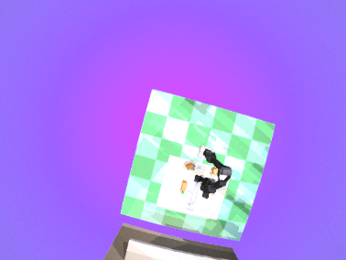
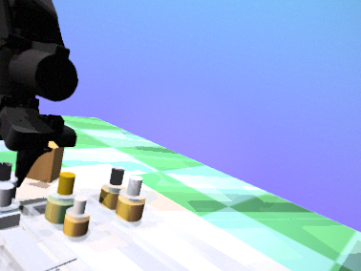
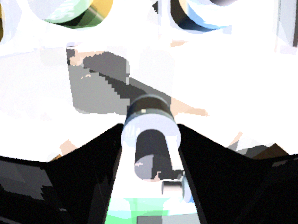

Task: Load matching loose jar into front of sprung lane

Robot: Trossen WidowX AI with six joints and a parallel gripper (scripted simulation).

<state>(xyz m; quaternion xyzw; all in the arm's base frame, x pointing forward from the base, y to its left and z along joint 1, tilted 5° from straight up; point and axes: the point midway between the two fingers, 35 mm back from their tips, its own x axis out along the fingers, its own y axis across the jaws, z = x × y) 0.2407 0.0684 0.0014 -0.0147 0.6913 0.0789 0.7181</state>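
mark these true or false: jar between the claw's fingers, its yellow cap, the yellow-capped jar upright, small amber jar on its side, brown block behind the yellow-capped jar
1. A jar is between the fingers of the claw. True.
2. That jar's cap is yellow. False: it is dark grey.
3. The yellow-capped jar stands upright. True.
4. The small amber jar lies on its side. False: it stands upright.
5. From outside, the brown block is behind the yellow-capped jar. True.
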